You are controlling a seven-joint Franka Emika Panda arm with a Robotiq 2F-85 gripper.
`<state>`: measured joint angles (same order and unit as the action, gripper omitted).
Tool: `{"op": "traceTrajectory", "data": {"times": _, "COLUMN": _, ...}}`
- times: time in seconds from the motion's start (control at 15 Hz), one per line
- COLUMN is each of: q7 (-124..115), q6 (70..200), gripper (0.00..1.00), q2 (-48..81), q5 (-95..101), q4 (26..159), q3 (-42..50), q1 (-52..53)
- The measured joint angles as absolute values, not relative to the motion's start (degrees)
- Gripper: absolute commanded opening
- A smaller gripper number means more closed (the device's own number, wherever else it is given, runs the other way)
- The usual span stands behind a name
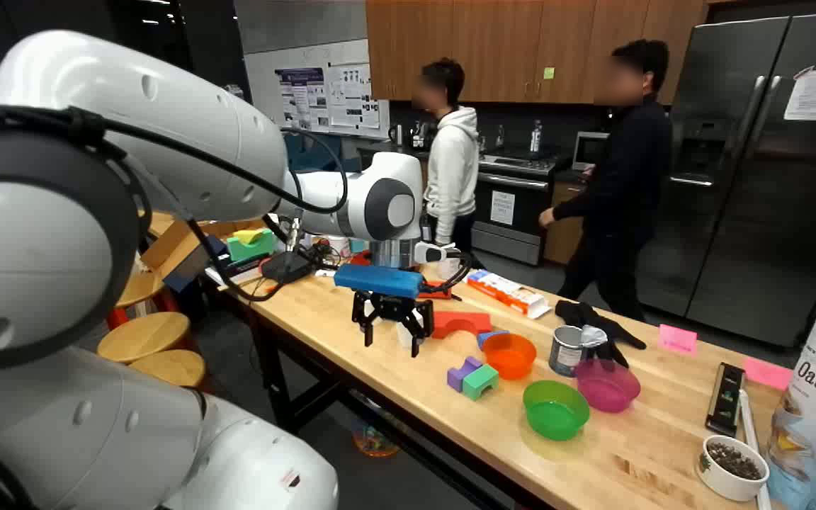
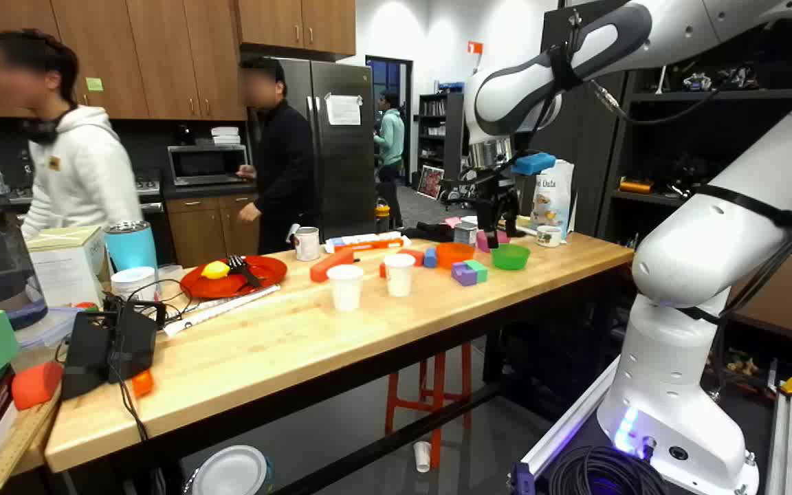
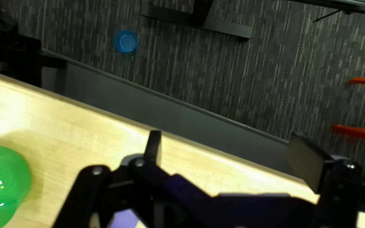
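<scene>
Above the wooden table, my gripper (image 1: 392, 348) hangs with its jaws wide apart and nothing between them. The wrist view shows bare tabletop and the table's edge behind the gap of the gripper (image 3: 231, 152). A green bowl (image 3: 5, 177) lies to the left there, and a purple block (image 3: 124, 219) is mostly hidden behind the gripper's body. In an exterior view, the purple block (image 1: 456, 375) touches a green block (image 1: 480, 382), near an orange bowl (image 1: 510, 356) and a magenta bowl (image 1: 607, 384). A white cup is partly covered by the gripper in that view.
Red arch blocks (image 1: 461, 323), a metal can (image 1: 566, 350) and a black glove (image 1: 603, 322) lie along the table. Two white cups (image 2: 346, 287) and a red plate (image 2: 265, 269) stand farther along. An oats bag (image 1: 815, 404) is at one end. People are beyond the table.
</scene>
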<state>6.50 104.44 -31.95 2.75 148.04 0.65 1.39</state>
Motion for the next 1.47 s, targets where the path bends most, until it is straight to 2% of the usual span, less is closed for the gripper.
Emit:
{"op": "traceTrajectory", "data": {"times": 1.27, "q7": 6.37, "q6": 104.39, "gripper": 1.0, "q2": -31.93, "q5": 2.88, "q4": 148.03, "q3": 0.65, "q1": 1.38}}
{"op": "traceTrajectory", "data": {"times": 1.47, "q7": 5.01, "q6": 102.04, "gripper": 1.0, "q2": -31.95, "q5": 8.65, "q4": 146.65, "q3": 0.61, "q1": 0.21}}
